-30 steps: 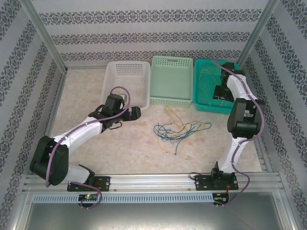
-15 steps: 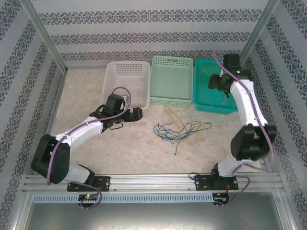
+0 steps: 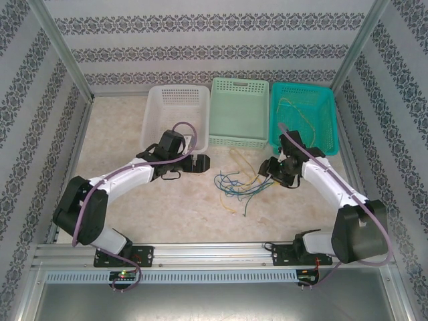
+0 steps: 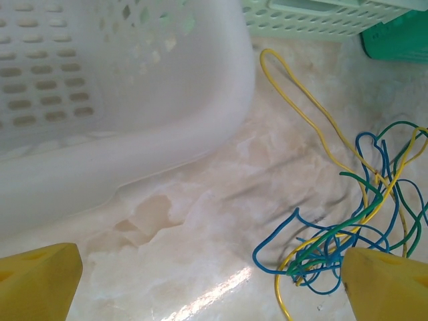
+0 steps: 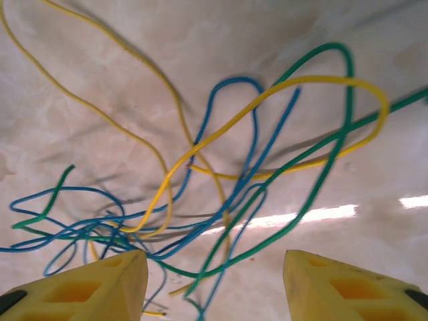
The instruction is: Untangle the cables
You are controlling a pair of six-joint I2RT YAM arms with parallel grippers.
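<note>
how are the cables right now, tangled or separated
Tangled: the cables lie in one heap on the table, yellow, green and blue strands crossing and looping over each other.

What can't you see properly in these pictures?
- Top view: the cables are too thin and small to count or trace.
- Left wrist view: the cables run off the right edge, and a finger of the left gripper covers part of them.
- Right wrist view: cable ends leave the picture edges or slip behind the right gripper.
- Top view: the yellow cable in the teal basket is too faint to follow.
</note>
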